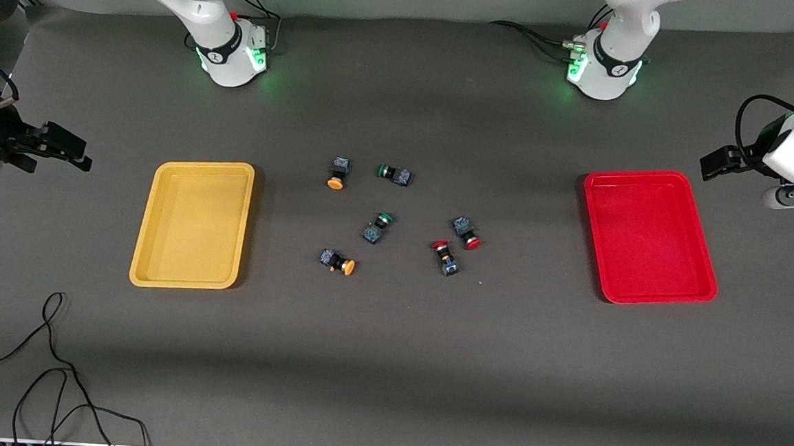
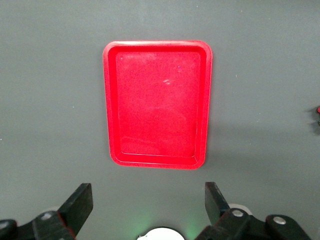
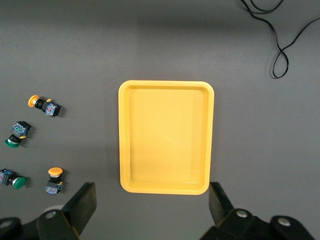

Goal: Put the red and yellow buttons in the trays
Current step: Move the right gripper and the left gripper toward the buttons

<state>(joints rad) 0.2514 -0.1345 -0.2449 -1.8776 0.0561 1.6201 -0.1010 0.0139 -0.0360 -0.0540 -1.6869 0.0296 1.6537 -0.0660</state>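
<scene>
Both the yellow tray [image 1: 193, 224] and the red tray [image 1: 648, 235] are unoccupied. Bare tabletop [image 1: 388, 360] is seen around the yellow tray; six switches [image 1: 397, 219] are clustered between the trays.

Red button [image 2: 318, 109] (seemingly) edge-cropped.

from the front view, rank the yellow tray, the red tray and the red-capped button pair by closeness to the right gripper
1. Shallow yellow plastic tray, at the right arm's end, closest to the right gripper.
2. Two red-capped push buttons, mid-table.
3. Shallow red plastic tray, at the left arm's end.
</scene>
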